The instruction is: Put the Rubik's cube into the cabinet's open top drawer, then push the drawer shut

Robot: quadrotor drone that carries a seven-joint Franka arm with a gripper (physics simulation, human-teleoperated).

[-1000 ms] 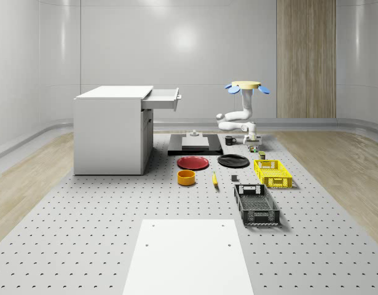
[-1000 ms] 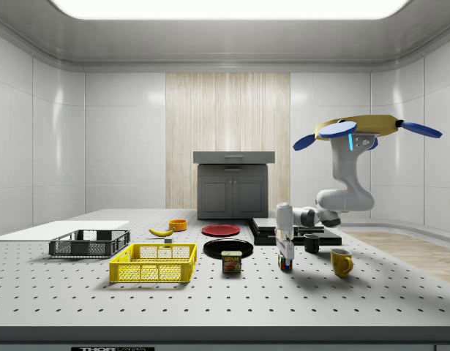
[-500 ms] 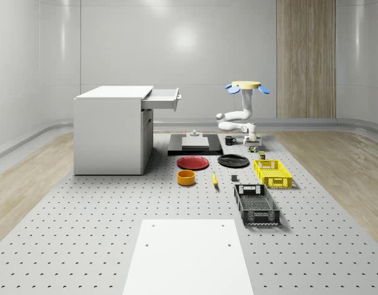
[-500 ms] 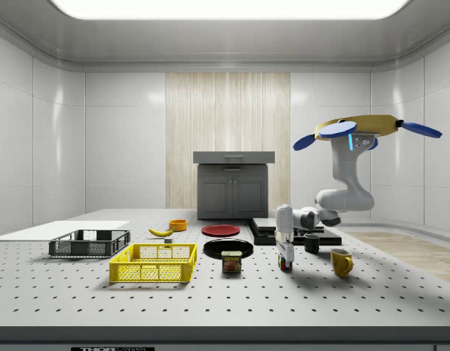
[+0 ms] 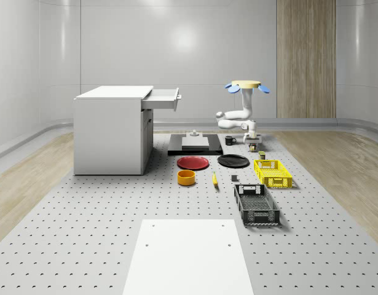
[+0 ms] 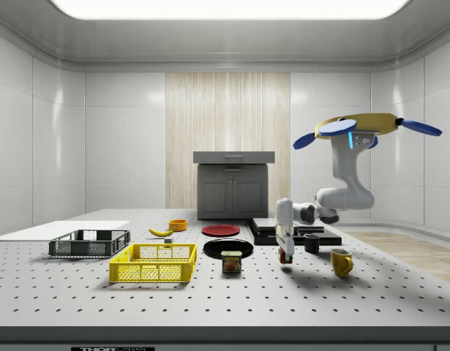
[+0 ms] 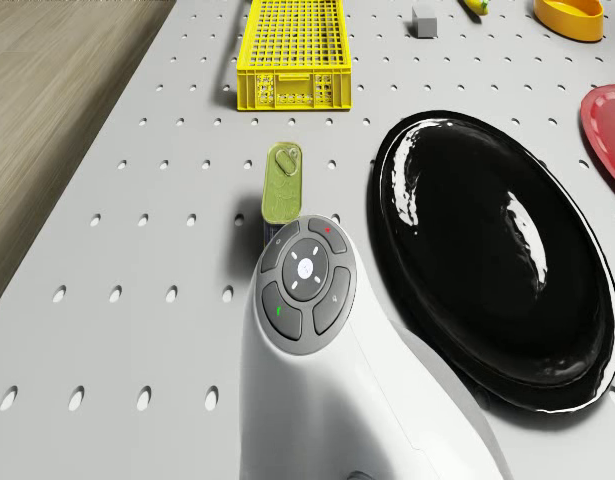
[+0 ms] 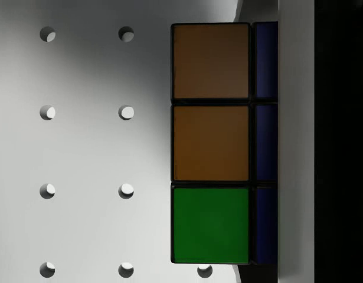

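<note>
The drone (image 5: 245,86) hovers over the table's back right part, beside the black plate (image 5: 233,161). Its white arm bends down to the gripper (image 6: 286,253), which is shut on the Rubik's cube (image 6: 286,257). The cube hangs a little above the table. In the wrist view the cube (image 8: 211,144) shows brown and green squares against a dark finger (image 8: 340,141). The white cabinet (image 5: 112,132) stands at the whole-scene view's left, its top drawer (image 5: 161,98) pulled open toward the drone's side.
A tin can (image 7: 282,185) stands right beside the cube, between the black plate (image 7: 497,270) and the yellow basket (image 7: 292,50). A yellow mug (image 6: 341,261) and a black mug (image 6: 312,243) stand near the arm. A red plate (image 5: 193,162) and an orange bowl (image 5: 186,177) lie toward the cabinet.
The gripper has risen with the cube, which stood on the table one second ago and now hangs just above it. The drone has stayed nearly in place.
</note>
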